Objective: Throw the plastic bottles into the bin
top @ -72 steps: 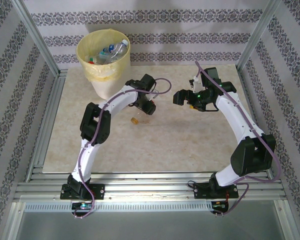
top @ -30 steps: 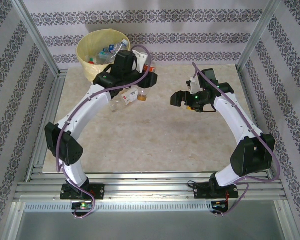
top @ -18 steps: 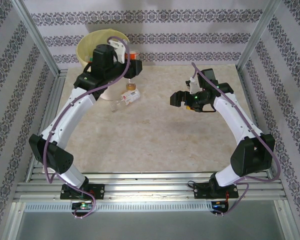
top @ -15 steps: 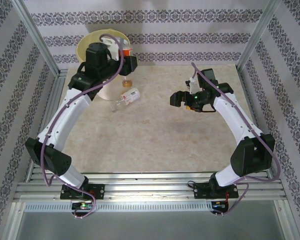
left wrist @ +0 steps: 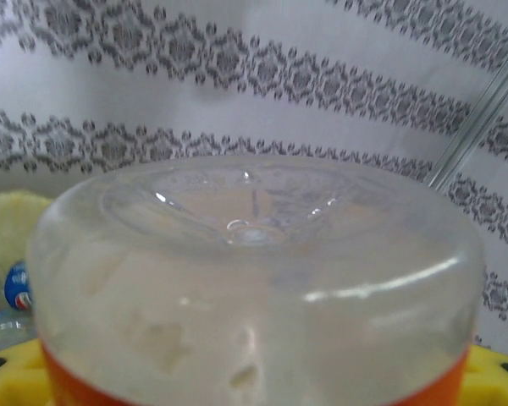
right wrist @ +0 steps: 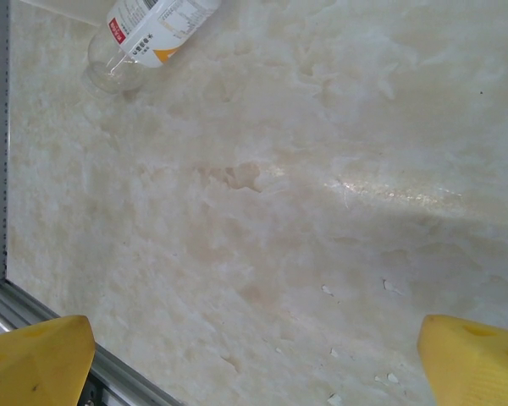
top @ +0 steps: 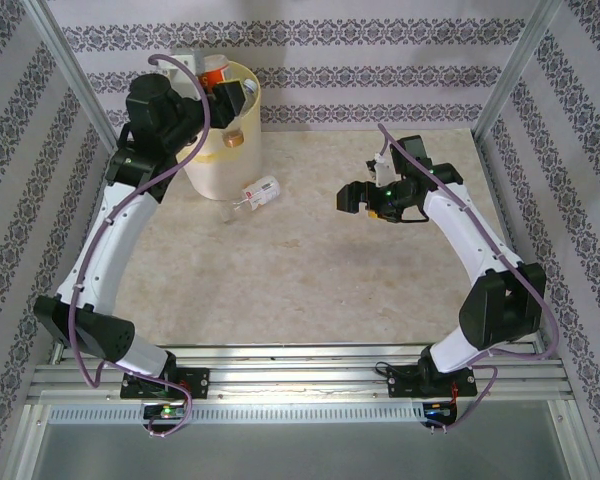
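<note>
My left gripper is raised over the bin, a cream bucket lined with a yellow bag, and is shut on a clear plastic bottle with an orange label. In the left wrist view that bottle's clear base looms between the yellow fingertips. The bag and a blue-capped bottle in it lie at the left. A second bottle, white-labelled, lies on the table just right of the bin. In the right wrist view it is at the top left. My right gripper hovers open and empty over mid-table.
The beige marble-patterned tabletop lies between the arms. Aluminium frame posts and patterned walls enclose the table on three sides. A metal rail borders the table in the right wrist view.
My left arm lifted the orange-labelled bottle off the table and swung it up and to the left, over the bin. The right arm hardly moved, and the lying bottle stayed put.
</note>
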Robot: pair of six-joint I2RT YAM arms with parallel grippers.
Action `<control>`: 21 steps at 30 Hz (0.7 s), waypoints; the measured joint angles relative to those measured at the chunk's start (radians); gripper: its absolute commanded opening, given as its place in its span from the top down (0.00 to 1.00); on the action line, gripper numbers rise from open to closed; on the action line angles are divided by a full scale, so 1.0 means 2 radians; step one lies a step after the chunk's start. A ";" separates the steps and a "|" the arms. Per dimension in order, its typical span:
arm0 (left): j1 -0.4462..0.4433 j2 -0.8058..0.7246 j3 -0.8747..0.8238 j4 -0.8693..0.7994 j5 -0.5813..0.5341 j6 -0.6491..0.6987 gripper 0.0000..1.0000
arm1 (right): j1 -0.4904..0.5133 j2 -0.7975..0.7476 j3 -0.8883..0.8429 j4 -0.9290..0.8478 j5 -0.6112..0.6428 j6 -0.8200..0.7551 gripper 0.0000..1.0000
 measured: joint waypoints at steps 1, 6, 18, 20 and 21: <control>0.003 -0.002 0.000 0.010 0.000 0.000 0.84 | 0.000 0.002 0.002 0.000 0.000 0.000 0.02; 0.016 -0.005 0.006 0.058 -0.004 0.001 0.84 | 0.001 0.007 0.005 0.000 0.000 -0.001 0.02; 0.020 -0.025 0.008 0.158 -0.025 0.023 0.84 | 0.007 0.024 0.022 0.000 -0.012 -0.010 0.02; 0.020 -0.028 0.009 0.172 -0.028 0.028 0.85 | 0.009 0.030 0.027 0.001 -0.014 -0.014 0.02; 0.020 -0.028 0.009 0.179 -0.028 0.030 0.85 | 0.010 0.032 0.028 0.001 -0.016 -0.015 0.02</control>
